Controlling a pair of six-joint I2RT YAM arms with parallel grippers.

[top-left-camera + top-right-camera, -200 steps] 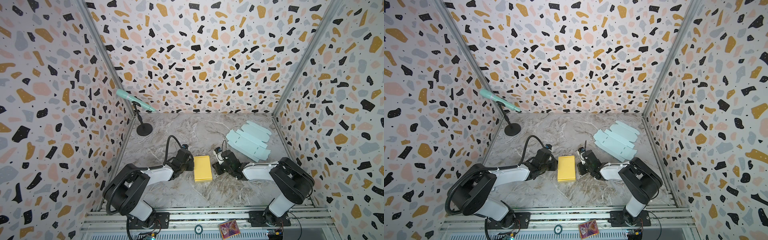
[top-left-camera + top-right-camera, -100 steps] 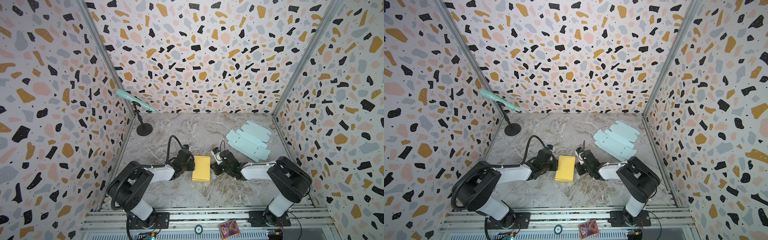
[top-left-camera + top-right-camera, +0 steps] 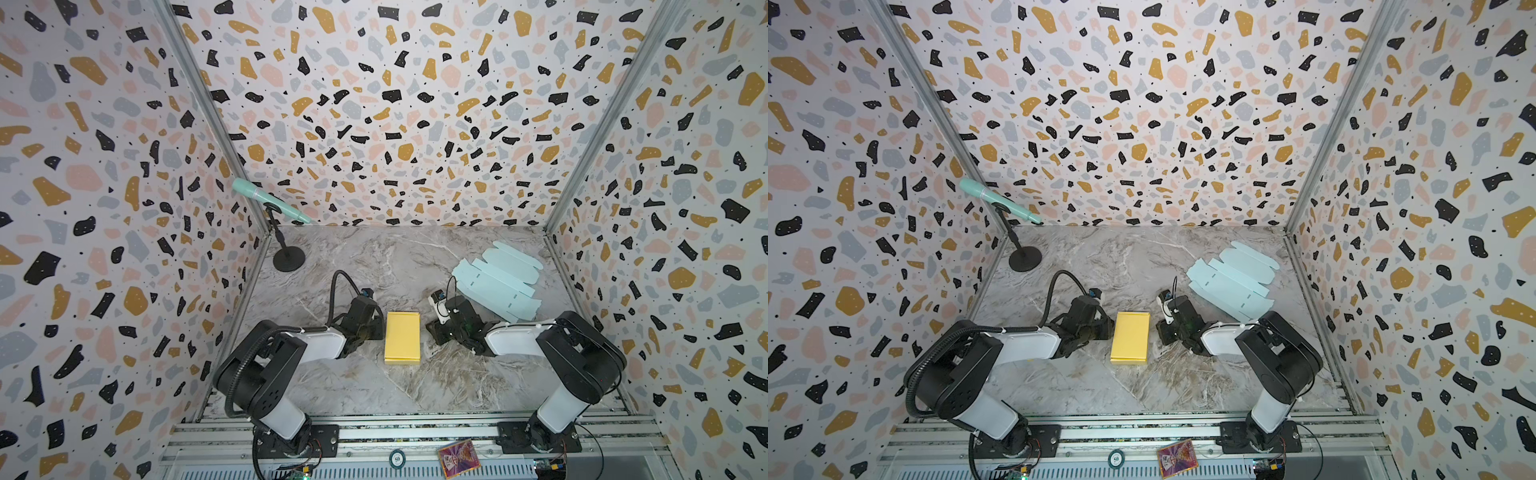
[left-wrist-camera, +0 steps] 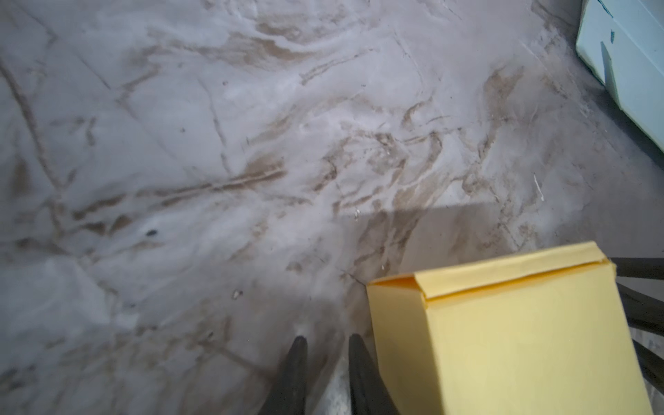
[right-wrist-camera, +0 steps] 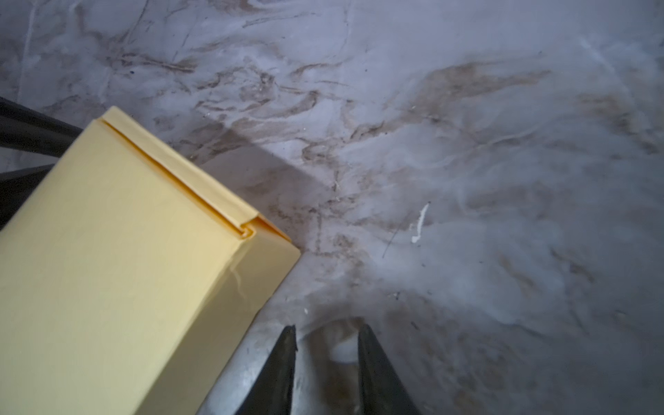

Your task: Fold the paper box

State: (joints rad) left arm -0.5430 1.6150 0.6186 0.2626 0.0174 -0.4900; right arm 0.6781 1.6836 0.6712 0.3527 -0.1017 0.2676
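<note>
Bench [image 3: 374,266]: marble, carries everything. Both arms lie low over it, left arm [image 3: 320,343] and right arm [image 3: 515,343], reaching in toward the middle.

Blanks [image 3: 496,282]: pale blue flat die-cut sheets, loosely stacked at the far right of the bench. They are unfolded, hold nothing, and sit well apart from the box.

Box [image 3: 402,337]: yellow, lies flat on the bench at the centre between the two pincers, long side running front to back. It reads as a closed shape in both top views. In the wrist views the far-end flap is down with a seam line showing, and there is a small gap at one corner of the tuck [image 5: 248,230]. The near end is not clearly shown. Judgement: folding is essentially done, and at most the end flap needs pressing home. Contents are hidden because the box is shut, and nothing sticks out.

Mic [image 3: 270,205]: teal, on a black stand in the far left corner, not part of the task.

Left pincer [image 4: 327,350]: tips a narrow gap apart with nothing between them. It is just beside the box's left side, and I cannot tell whether it touches.

Right pincer [image 5: 327,337]: tips slightly parted and empty. It is near the box's right side, with bare bench between them.

Card [image 3: 458,458]: small and colourful, on the front rail, off the bench.
</note>
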